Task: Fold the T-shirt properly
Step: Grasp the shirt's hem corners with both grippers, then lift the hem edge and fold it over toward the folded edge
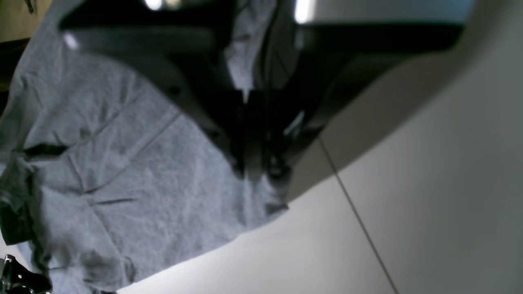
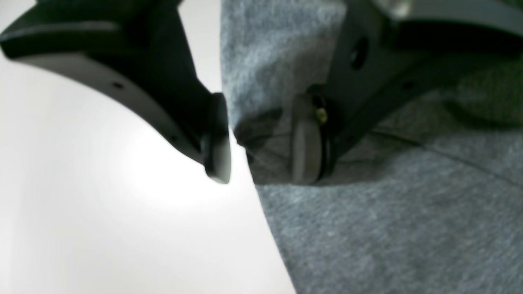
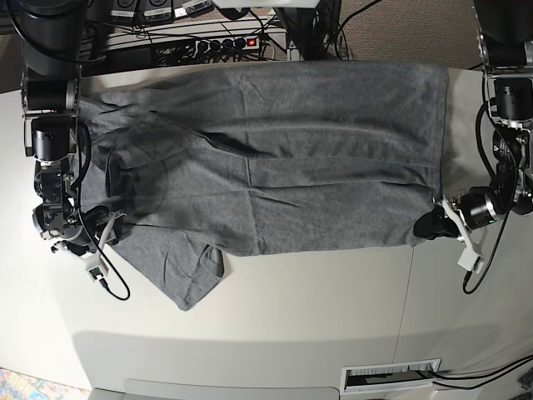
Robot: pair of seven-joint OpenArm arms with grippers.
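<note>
Where the grey T-shirt [image 3: 275,158] lies, it is spread lengthwise across the white table [image 3: 316,308], covering most of the far half. One sleeve [image 3: 193,279] sticks out toward the near edge on the base view's left. Fabric is creased, w/ a long fold line running along the mid body.

Left gripper [image 1: 255,163]: on base view's right, at the shirt's near corner by the hem. Wrist cam shows both dark fingers pressed together w/ grey cloth pinched between them, so it is clamped on the T-shirt corner. A table seam [image 1: 355,212] runs just beside that corner.

Right gripper [image 2: 261,139]: on base view's left, at the shirt's edge near the sleeve end. Jaws stand apart. One pad [image 2: 218,139] sits over bare table, clear of the cloth; the other pad [image 2: 304,139] touches a bunched fold of fabric. No pinch seen, so grip is released, cloth only resting against one side.

Beyond the table's far edge: a power strip [image 3: 200,46] and cables on the floor. Near edge: a vent grille [image 3: 391,375].
</note>
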